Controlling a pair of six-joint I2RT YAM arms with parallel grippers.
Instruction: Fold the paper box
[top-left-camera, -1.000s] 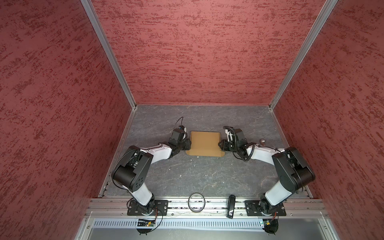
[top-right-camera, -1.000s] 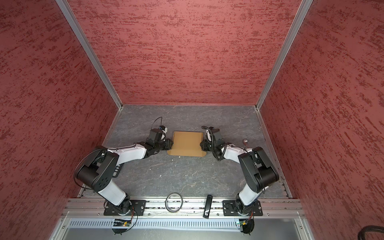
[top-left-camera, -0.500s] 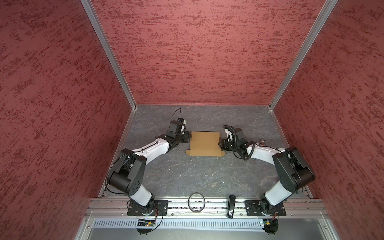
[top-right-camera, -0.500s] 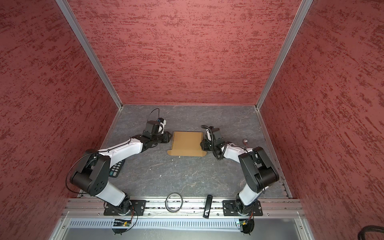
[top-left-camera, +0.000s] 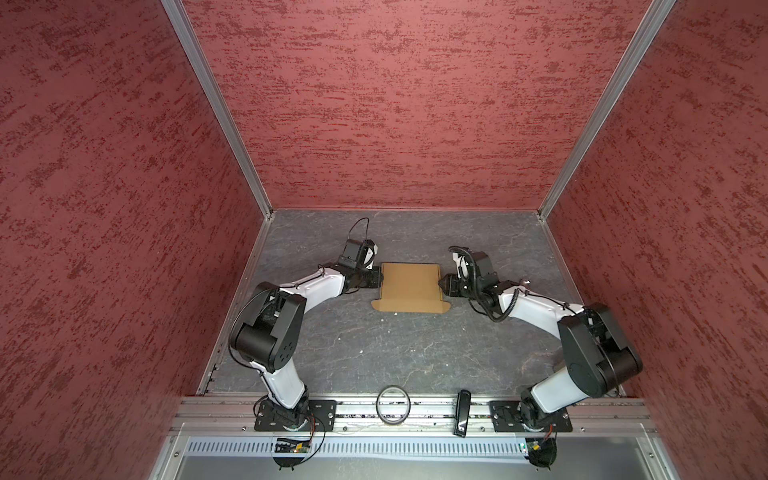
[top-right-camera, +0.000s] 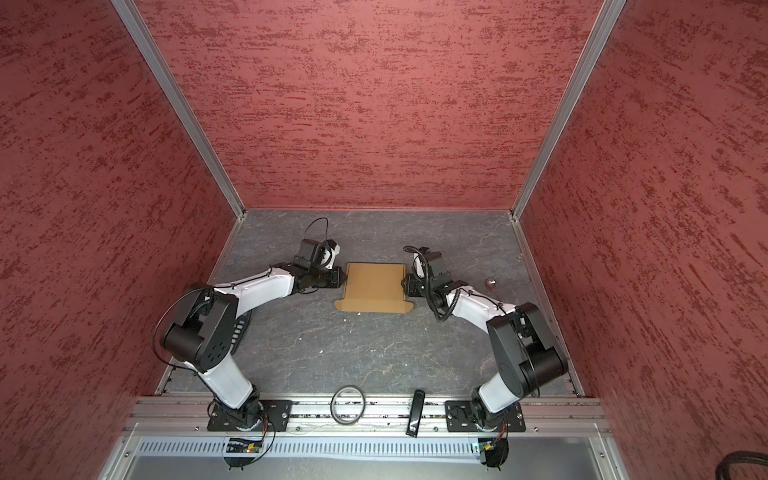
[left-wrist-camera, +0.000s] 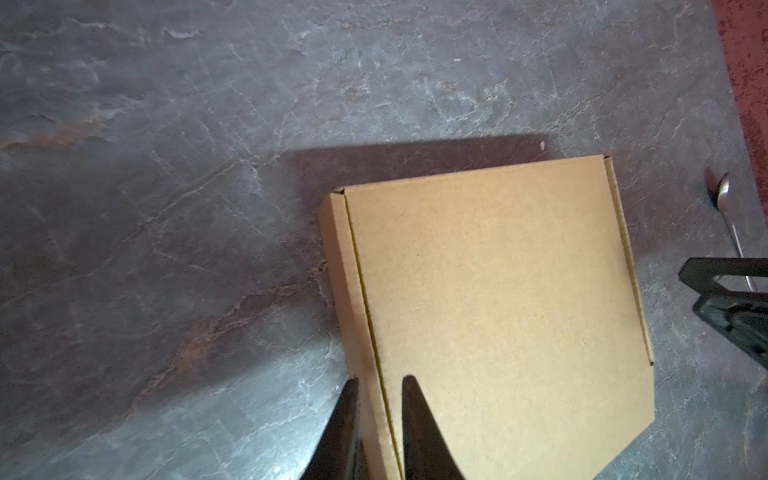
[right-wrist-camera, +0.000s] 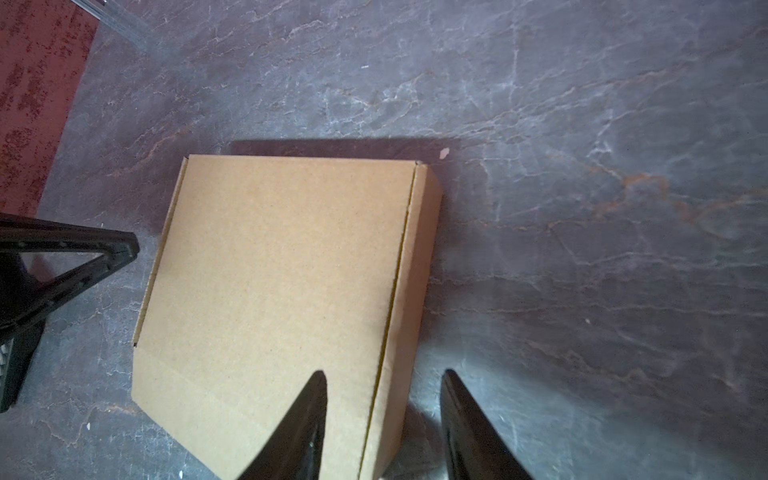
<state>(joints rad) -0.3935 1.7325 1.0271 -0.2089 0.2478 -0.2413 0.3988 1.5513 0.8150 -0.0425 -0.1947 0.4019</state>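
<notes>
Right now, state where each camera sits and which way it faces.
Top view: high over the base rail, looking down on the paper box, grey table, whole left arm and right arm.
Top view: same height and aim, same box and arms.
Left wrist: on the left arm, looking past the left gripper at the box's side; spoon beyond.
Right wrist: on the right arm, looking past the right gripper at the opposite side.
Shared: each wrist view catches the other arm's gripper.

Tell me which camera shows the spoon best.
Left wrist view: the spoon is large there, bowl and most of the handle clear, lying past the paper box. In both top views it is only a tiny metallic speck beside the right arm. The right wrist view misses it.
</notes>
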